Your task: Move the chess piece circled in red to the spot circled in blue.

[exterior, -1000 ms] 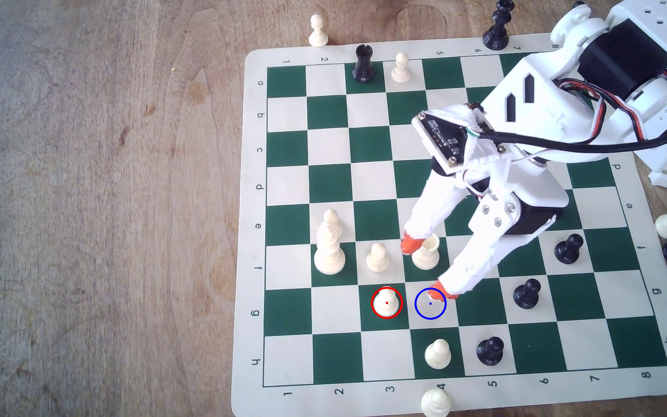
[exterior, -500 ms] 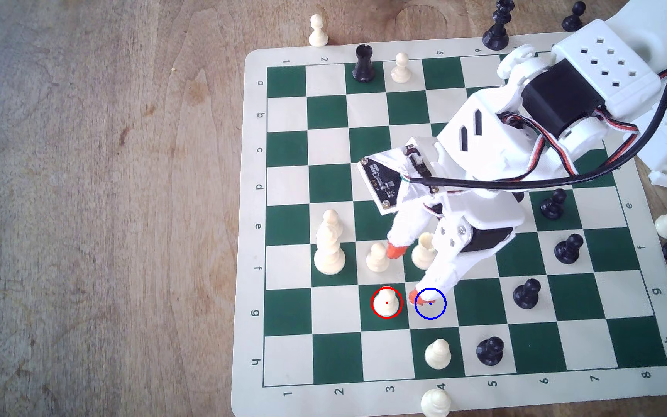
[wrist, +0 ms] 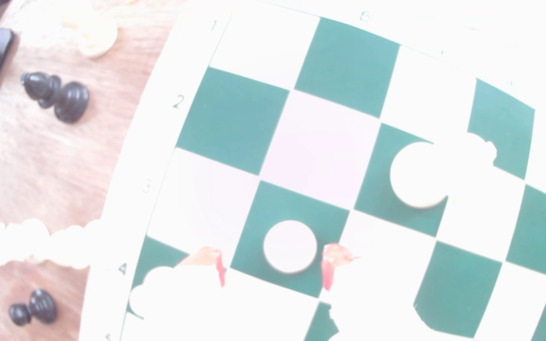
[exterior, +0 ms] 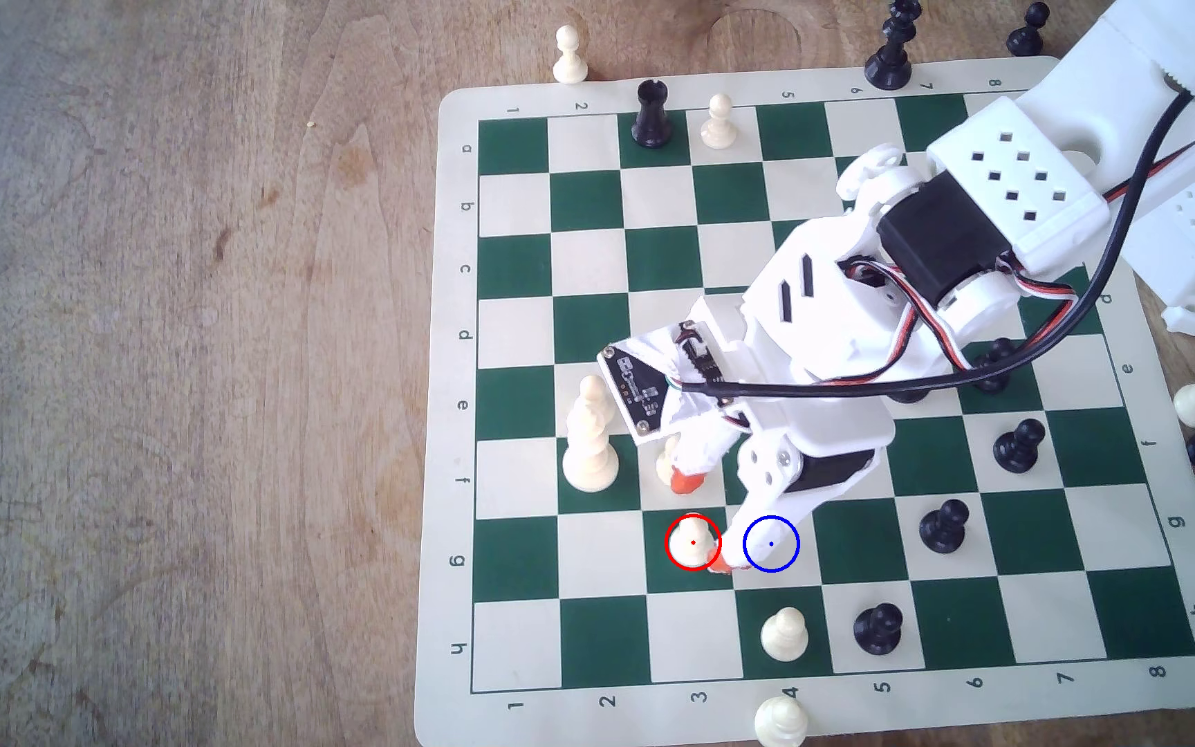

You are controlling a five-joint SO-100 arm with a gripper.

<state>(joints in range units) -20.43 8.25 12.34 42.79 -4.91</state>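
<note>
The chess piece [exterior: 693,540], a cream pawn ringed in red, stands upright on a dark green square of the board [exterior: 868,718] near its front edge. My gripper [exterior: 704,524] is open and low around it, with one orange fingertip [exterior: 686,483] just behind the pawn and the other at its right side. In the wrist view the pawn [wrist: 289,246] sits between the two orange tips of the gripper [wrist: 273,262], with a gap on each side. The spot [exterior: 787,559], a cream square ringed in blue, lies one square to the exterior view's right, partly under my finger.
A cream pawn [exterior: 785,633] and a black pawn [exterior: 877,628] stand on the front row. Two black pawns [exterior: 944,526] [exterior: 1018,445] stand further right. A tall cream piece [exterior: 589,445] is at the left, and another cream pawn [exterior: 665,460] is half hidden behind my finger.
The open gripper has swung toward the exterior view's left and forward, from beside the cream rook and the blue circle to straddling the red-circled pawn. The pieces have not moved.
</note>
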